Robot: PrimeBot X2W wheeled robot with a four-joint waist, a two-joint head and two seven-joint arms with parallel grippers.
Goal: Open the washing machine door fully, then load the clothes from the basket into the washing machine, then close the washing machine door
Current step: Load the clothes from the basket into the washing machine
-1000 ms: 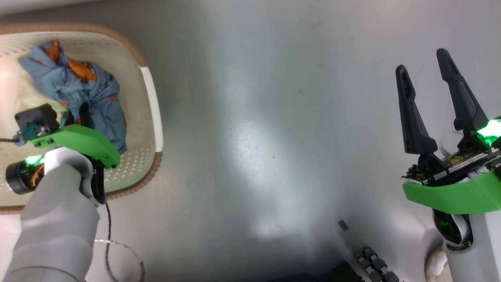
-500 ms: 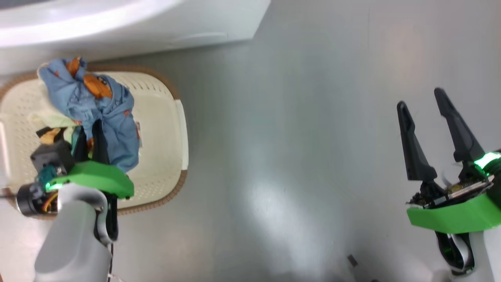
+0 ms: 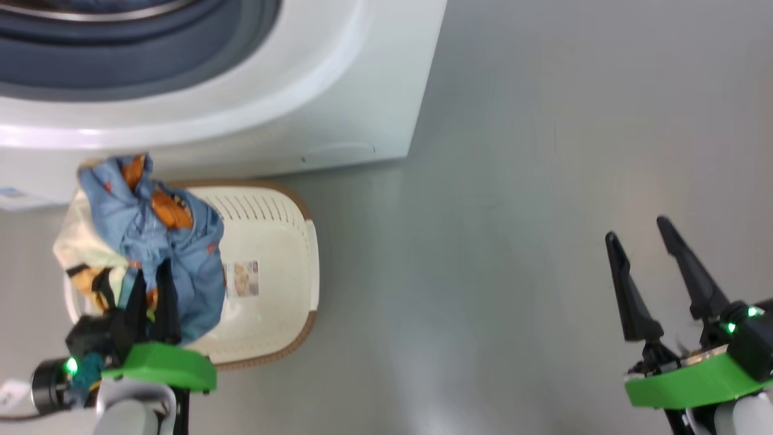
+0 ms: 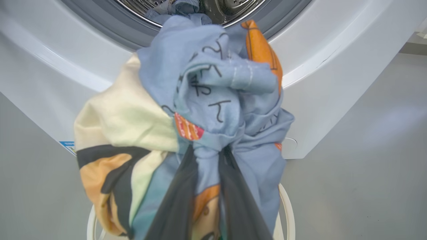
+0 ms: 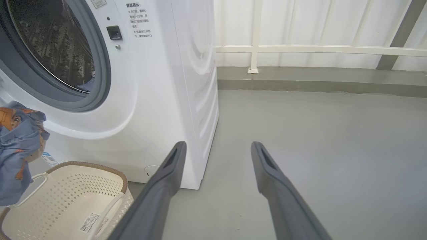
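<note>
Chinese print (image 5: pixel 139 20) on washing machine (image 5: pixel 166 100), basket (image 5: pixel 85 163) label (image 5: pixel 89 222)

Surface: smooth grey floor (image 3: pixel 513 241), faintly glossy; spans centre and right of frame | On it: white washing machine (image 3: pixel 338 90), upper left; cream perforated basket (image 3: pixel 284 235), brown rim, left, just beside machine's front

long, tapering black fingers (image 3: pixel 631 302) rise from a bright green plastic collar (image 3: pixel 688 383), beside small glowing green lights (image 3: pixel 752 312). the left wrist has a teal connector (image 3: pixel 87 371), black cylinder (image 3: pixel 45 386) and pale grey forearm (image 3: pixel 130 417).
</note>
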